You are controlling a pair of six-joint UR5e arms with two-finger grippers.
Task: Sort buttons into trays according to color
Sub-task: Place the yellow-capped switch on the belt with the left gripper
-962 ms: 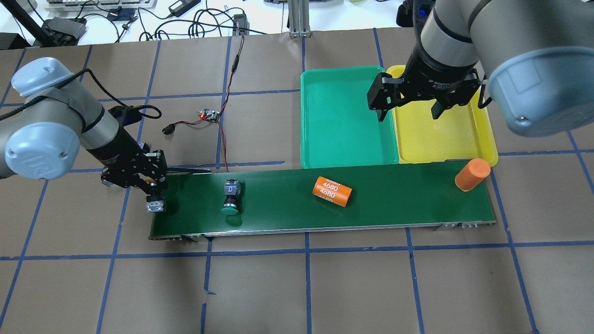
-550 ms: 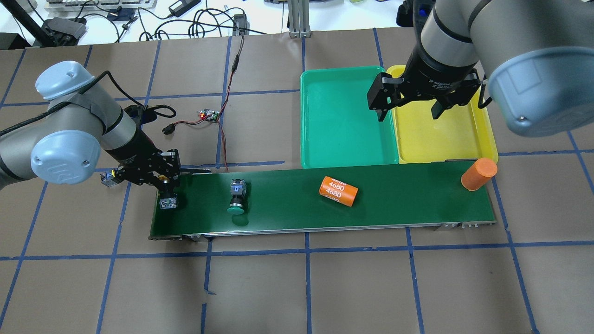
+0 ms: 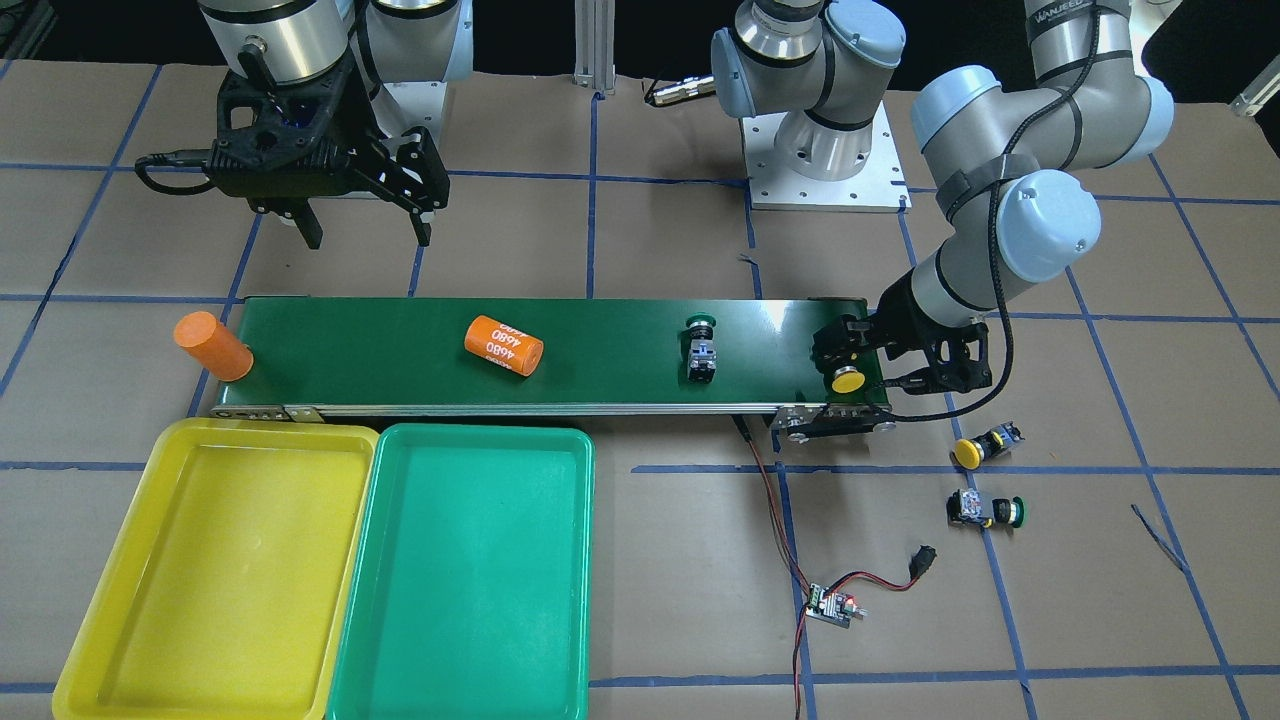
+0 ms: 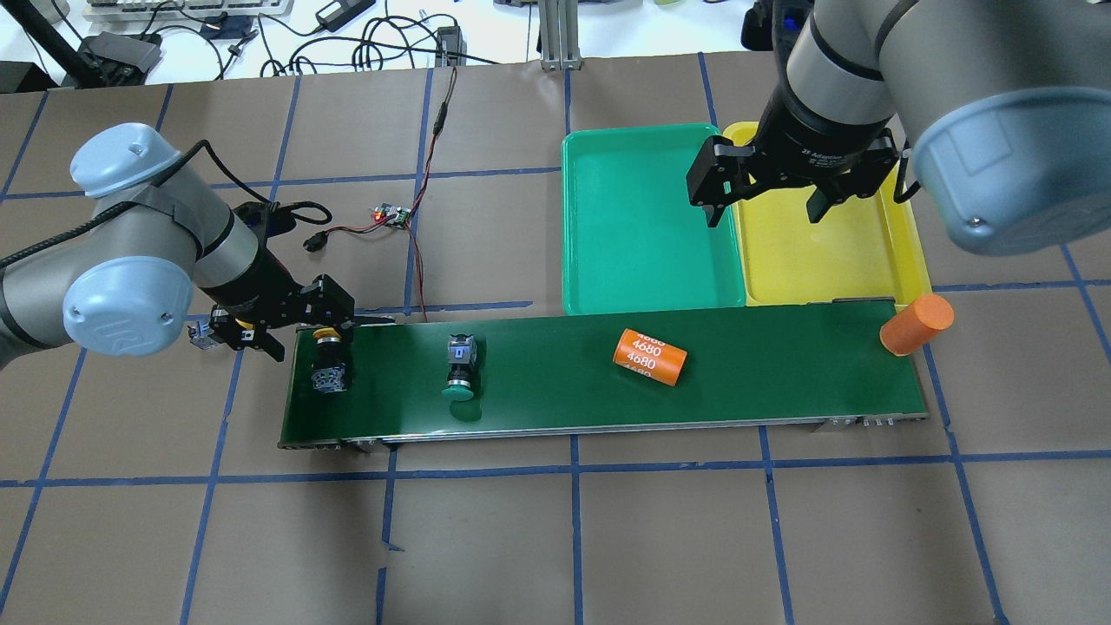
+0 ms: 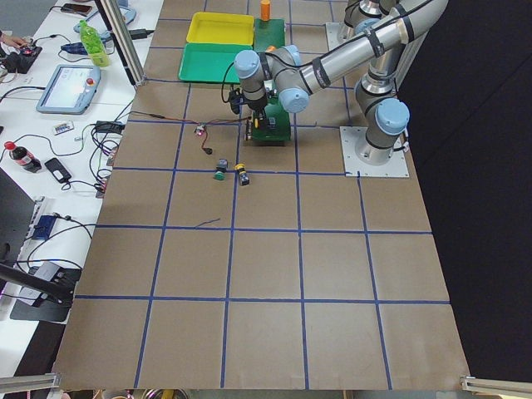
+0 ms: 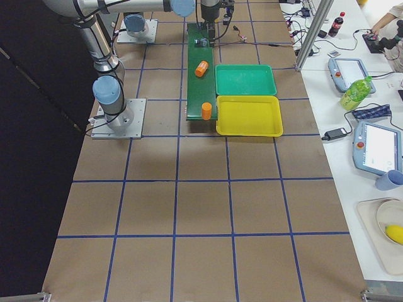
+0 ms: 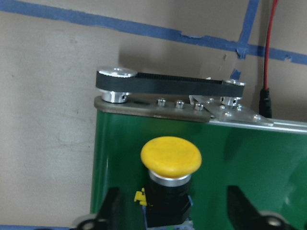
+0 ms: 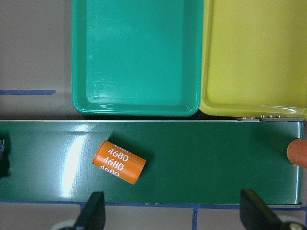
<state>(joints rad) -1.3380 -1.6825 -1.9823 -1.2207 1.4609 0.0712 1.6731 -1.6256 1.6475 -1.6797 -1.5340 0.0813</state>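
A yellow button [image 4: 329,366] lies on the left end of the conveyor belt [image 4: 564,395]; in the left wrist view [image 7: 171,156] it sits between my fingers without touching them. My left gripper [image 4: 305,333] is open, low over that belt end. A green button [image 4: 458,370] lies further along the belt. Another yellow button [image 3: 984,446] and another green button [image 3: 984,508] lie on the table beyond the belt's end. My right gripper [image 4: 764,207] is open and empty above the seam of the green tray [image 4: 642,252] and the yellow tray [image 4: 825,260]. Both trays hold nothing.
An orange cylinder marked 4680 [image 4: 649,358] lies mid-belt. A plain orange cylinder [image 4: 916,324] sits at the belt's right end, overhanging it. A small circuit board with red wires [image 4: 391,216] lies behind the belt's left end.
My left gripper carried the yellow button rightward onto the belt, let it go and opened. The green button and both orange cylinders moved right along the belt. The right arm stayed still.
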